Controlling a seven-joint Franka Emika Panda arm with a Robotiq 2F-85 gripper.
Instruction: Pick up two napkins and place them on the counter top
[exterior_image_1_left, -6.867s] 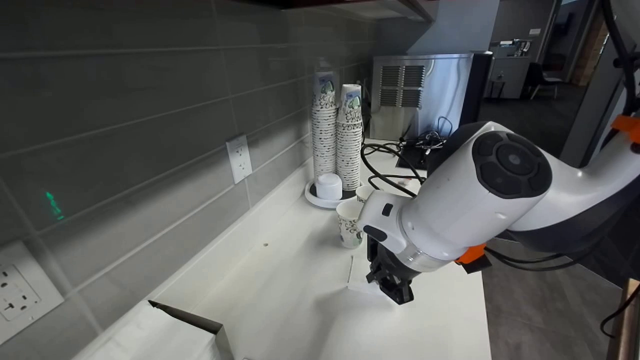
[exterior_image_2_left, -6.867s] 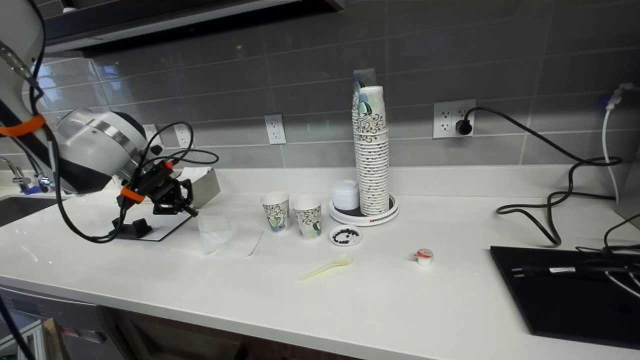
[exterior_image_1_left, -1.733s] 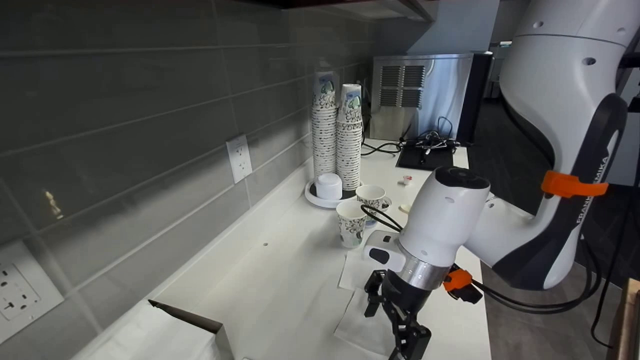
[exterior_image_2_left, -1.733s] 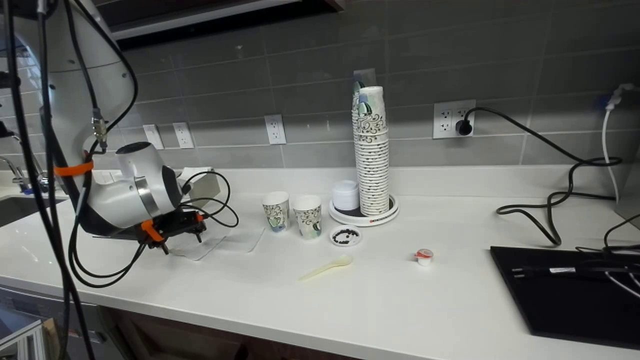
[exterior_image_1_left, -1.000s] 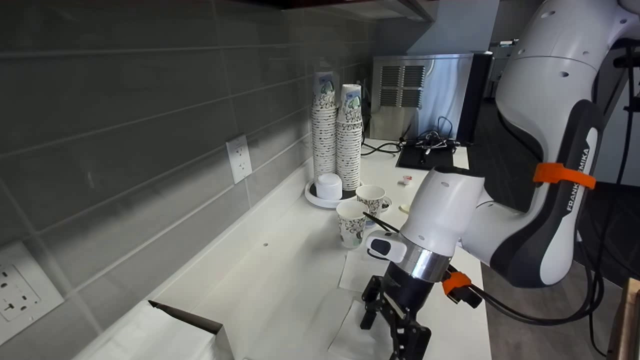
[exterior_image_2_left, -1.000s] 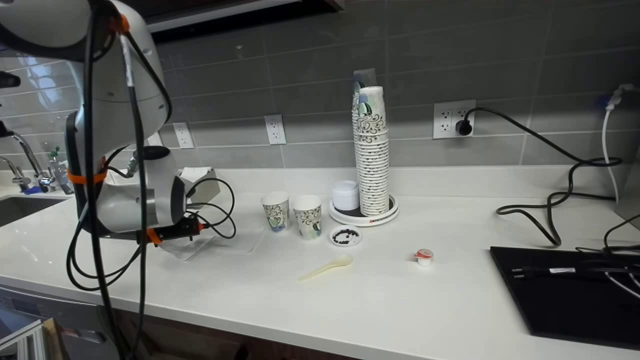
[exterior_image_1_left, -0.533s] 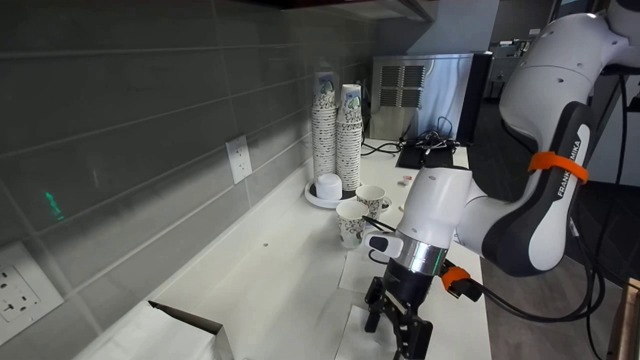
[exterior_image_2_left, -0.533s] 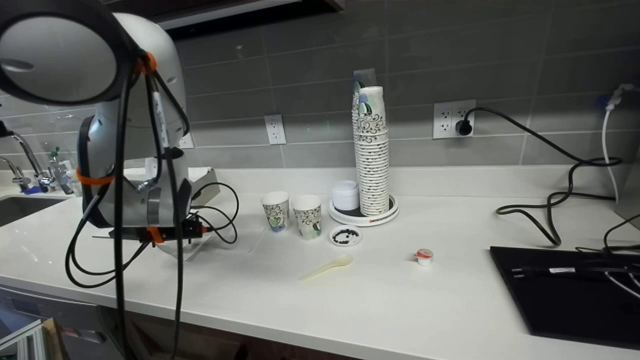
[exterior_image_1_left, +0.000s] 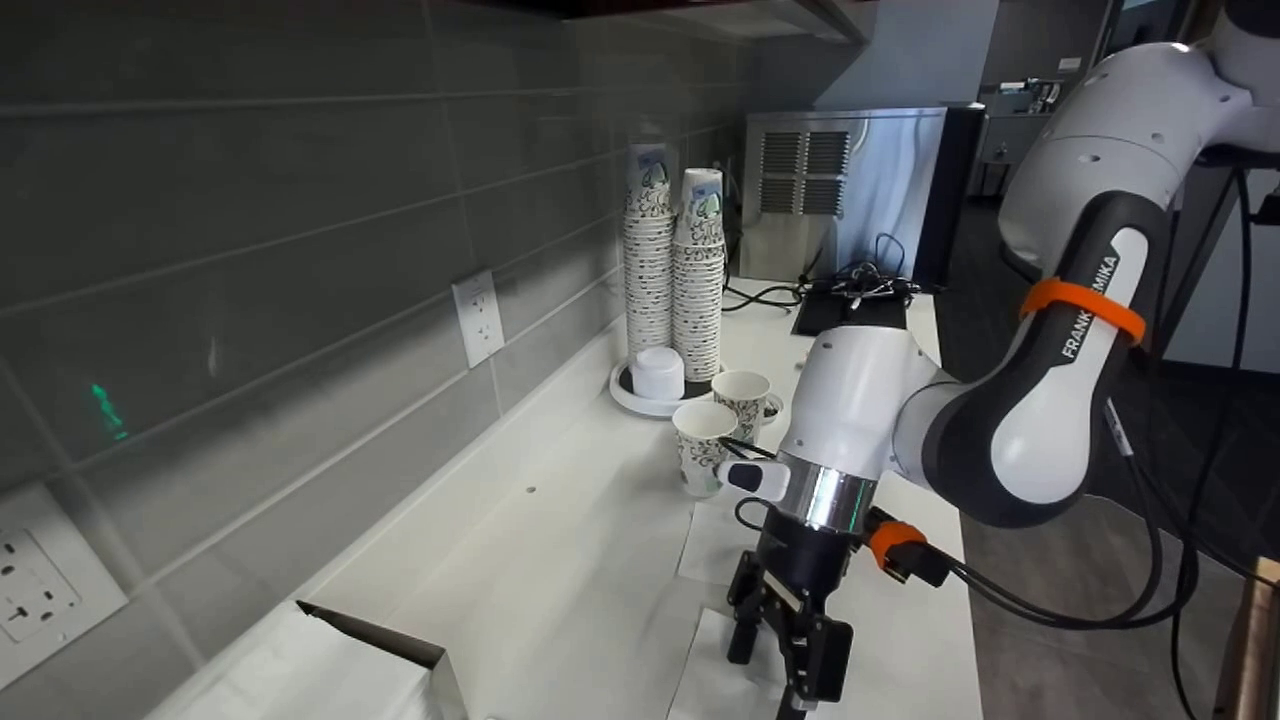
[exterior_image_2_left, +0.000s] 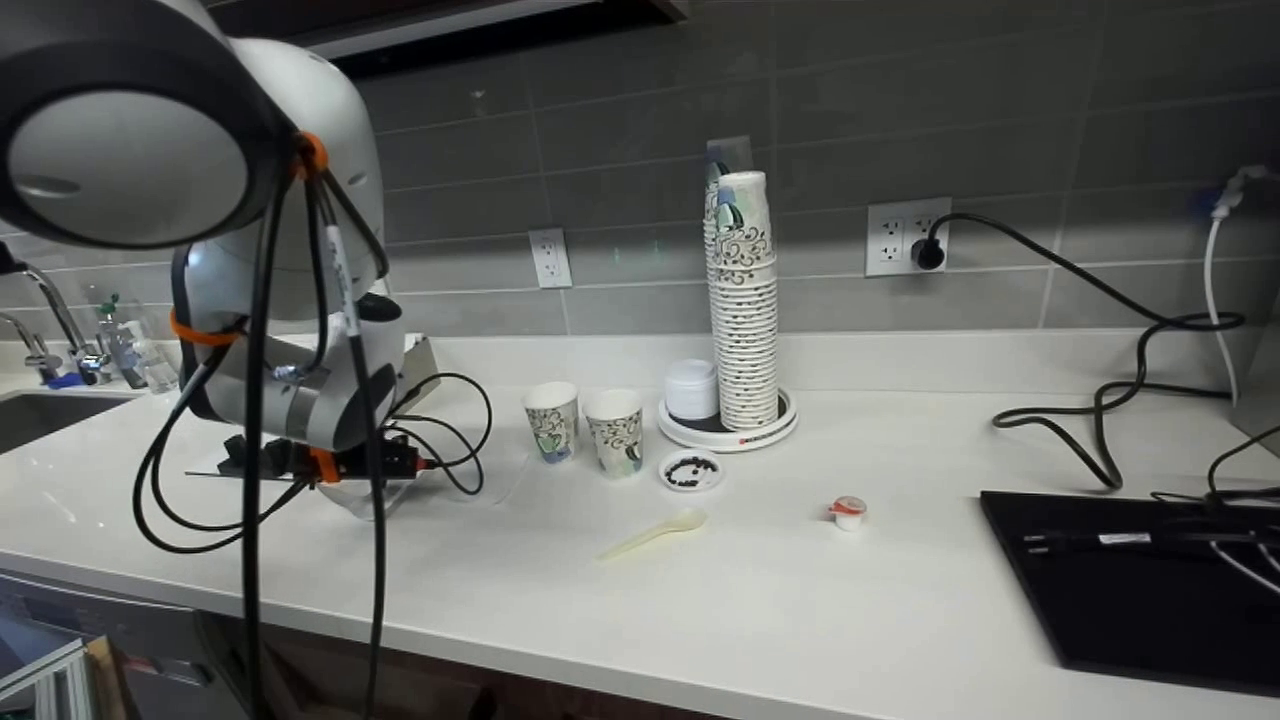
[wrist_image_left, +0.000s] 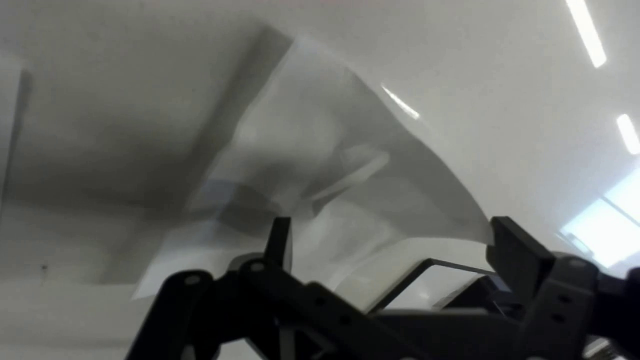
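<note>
One thin white napkin (exterior_image_1_left: 715, 665) lies rumpled on the white counter top (exterior_image_1_left: 560, 590), under my gripper (exterior_image_1_left: 767, 672). In the wrist view this napkin (wrist_image_left: 310, 150) spreads ahead of the gripper (wrist_image_left: 392, 225), creased in its middle, one corner reaching the right finger; whether they touch I cannot tell. The fingers stand wide apart and grip nothing. The second napkin (exterior_image_1_left: 715, 545) lies flat between the gripper and the cups; its edge (wrist_image_left: 7, 115) shows at the left of the wrist view. In an exterior view the arm and cables hide most of the gripper (exterior_image_2_left: 270, 457).
Two paper cups (exterior_image_1_left: 703, 447) stand beyond the second napkin, near tall cup stacks (exterior_image_1_left: 698, 290) on a round tray. An open box of white napkins (exterior_image_1_left: 300, 665) sits by the tiled wall. A spoon (exterior_image_2_left: 655, 535) and a dark-edged panel (wrist_image_left: 400, 287) lie on the counter.
Seven seconds ago the gripper was nearer the cups, by the napkins. It has since turned downward over the nearer napkin, which was up at the closed gripper then and now lies on the counter, farther from the cups. In the last half second the arm moved a little.
</note>
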